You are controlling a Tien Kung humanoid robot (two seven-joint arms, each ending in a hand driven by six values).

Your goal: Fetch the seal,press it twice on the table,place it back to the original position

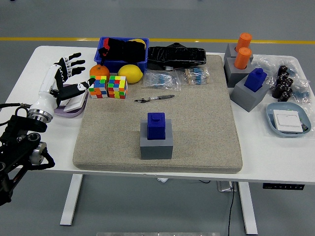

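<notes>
Blue seal (156, 126) on grey base, well right of left robot hand (66, 78) (fingers spread, empty)

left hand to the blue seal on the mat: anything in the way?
Nothing visible blocks it. The left hand hovers open at the table's left, over a white pad, holding nothing. The blue seal sits in its grey holder mid-mat. The two puzzle cubes lie just right of the hand, behind a straight path.
</notes>
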